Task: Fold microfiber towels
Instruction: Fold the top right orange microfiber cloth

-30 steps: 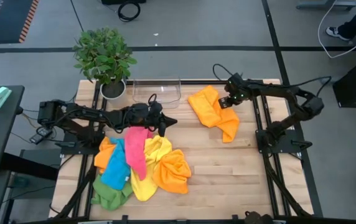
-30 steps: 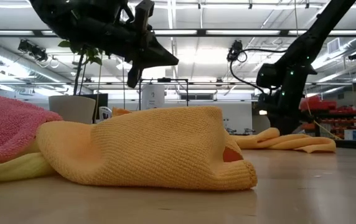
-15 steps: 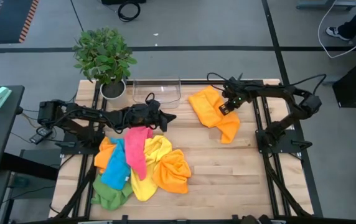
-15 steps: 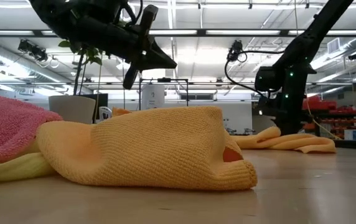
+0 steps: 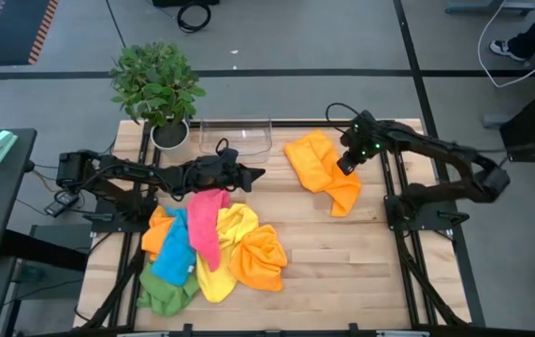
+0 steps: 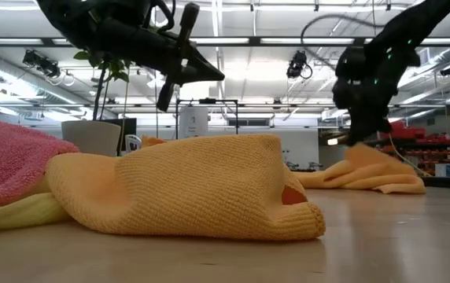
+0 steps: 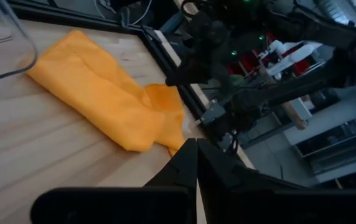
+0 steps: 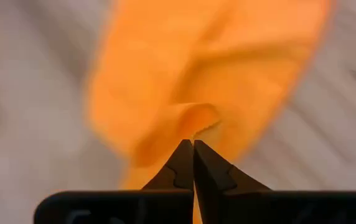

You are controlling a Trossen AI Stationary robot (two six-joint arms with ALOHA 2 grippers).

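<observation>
High view: right gripper (image 5: 344, 169) pinches the orange towel (image 5: 319, 168) near the table's (image 5: 342, 253) far right edge. Left gripper (image 5: 256, 175), closed and empty, hovers mid-table above the towel pile (image 5: 209, 248).
Low view: towel edge lifted.
Right wrist view: fingers clamp a fold.

Lone towel (image 5: 322, 170) right of towel pile (image 5: 209, 251)

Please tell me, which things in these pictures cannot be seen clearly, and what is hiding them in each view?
- Right wrist view: the orange towel is motion-blurred; whether the right gripper really pinches a fold is unclear.
- High view: the towels lowest in the pile are covered by the ones on top.
- Low view: the near orange towel blocks the table behind it.
- Left wrist view: the left gripper hides the wood below it.
</observation>
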